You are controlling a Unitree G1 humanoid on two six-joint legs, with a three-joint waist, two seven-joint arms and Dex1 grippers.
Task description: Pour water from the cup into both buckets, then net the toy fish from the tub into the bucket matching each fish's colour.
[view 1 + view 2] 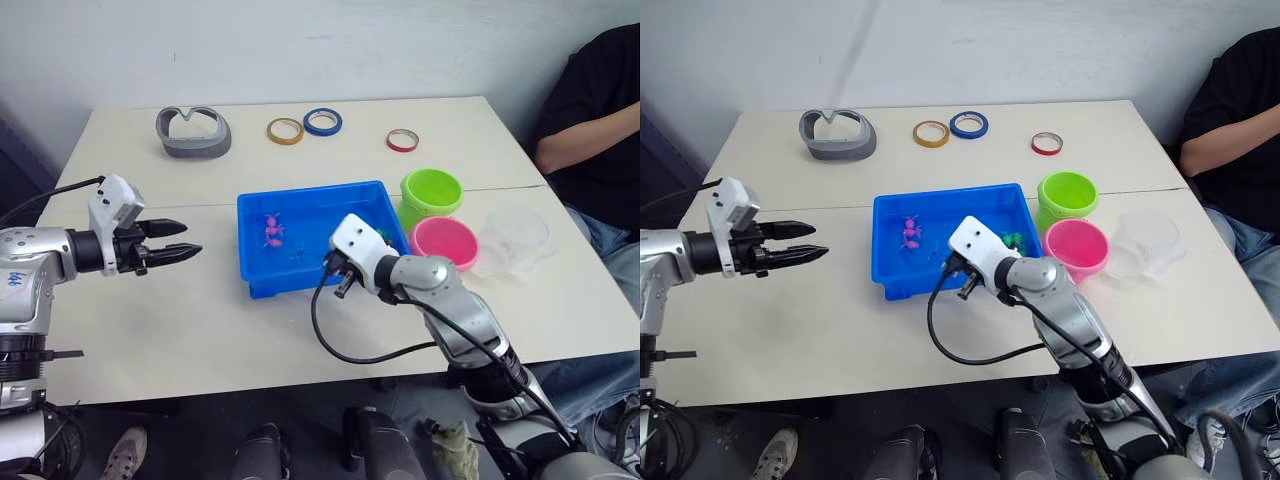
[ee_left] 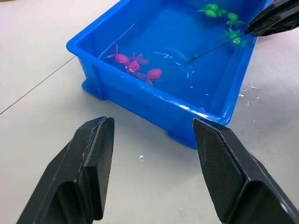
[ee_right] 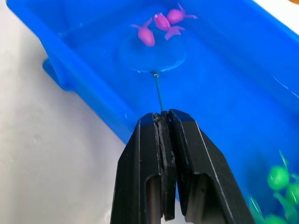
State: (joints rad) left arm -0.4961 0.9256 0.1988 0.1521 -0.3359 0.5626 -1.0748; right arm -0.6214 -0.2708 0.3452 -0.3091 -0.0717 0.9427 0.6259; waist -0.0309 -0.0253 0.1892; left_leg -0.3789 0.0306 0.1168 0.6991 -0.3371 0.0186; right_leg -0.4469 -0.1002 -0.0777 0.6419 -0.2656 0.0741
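Right gripper [image 3: 164, 122] pinches the net [image 3: 152, 53] inside the tub [image 1: 262, 276]; left gripper [image 1: 190, 239] (spread) hovers outside.

- One shallow rectangular bright blue plastic tub [image 1: 262, 272] on the desk [image 1: 180, 330].
- Three tiny pink plastic toy fish [image 2: 133, 65] in the tub.
- Green plastic toy fish [image 2: 219, 11]: at least three in the tub; the exact number is hard to tell.
- Two small round plastic buckets: one lime green [image 1: 432, 196], one pink [image 1: 444, 242].
- One clear thin plastic cup [image 1: 515, 240].
- Three tape rings: one yellow [image 1: 285, 131], one blue [image 1: 323, 122], one red [image 1: 402, 140].
- One grey curved plastic piece [image 1: 193, 132].
- One thin-handled round net [image 3: 152, 56].
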